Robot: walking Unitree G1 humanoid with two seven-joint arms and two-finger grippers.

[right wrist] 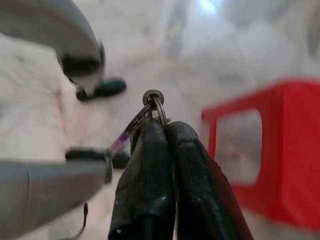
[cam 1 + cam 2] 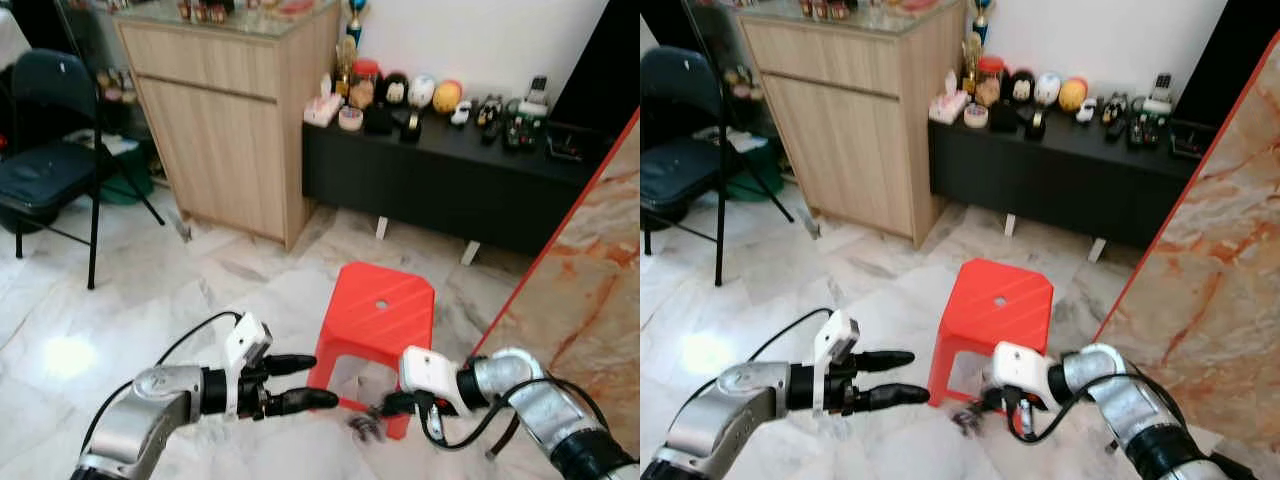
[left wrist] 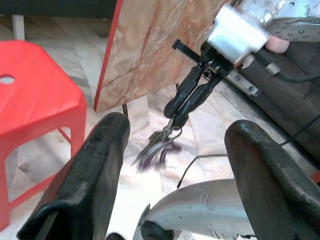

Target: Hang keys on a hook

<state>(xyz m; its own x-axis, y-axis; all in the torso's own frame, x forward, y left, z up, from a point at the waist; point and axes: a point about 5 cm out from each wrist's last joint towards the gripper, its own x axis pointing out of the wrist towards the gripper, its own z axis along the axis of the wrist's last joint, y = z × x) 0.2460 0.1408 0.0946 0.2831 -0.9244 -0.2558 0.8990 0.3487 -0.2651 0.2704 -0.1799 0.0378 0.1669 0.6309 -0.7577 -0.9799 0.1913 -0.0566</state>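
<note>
Left wrist view shows right hand (image 3: 176, 119) pinching dangling keys (image 3: 157, 147); left hand (image 2: 310, 382) spread open.

1. Red plastic stool (image 2: 378, 312) on a white marble floor (image 2: 150, 300).
2. Wooden cabinet (image 2: 232, 130) beside a black low bench (image 2: 440, 170) bearing small figurines.
3. Black folding chair (image 2: 50, 150).
4. Marble-patterned panel (image 2: 590, 280).

Red stool (image 2: 378, 312) on marble floor (image 2: 180, 290)
</note>
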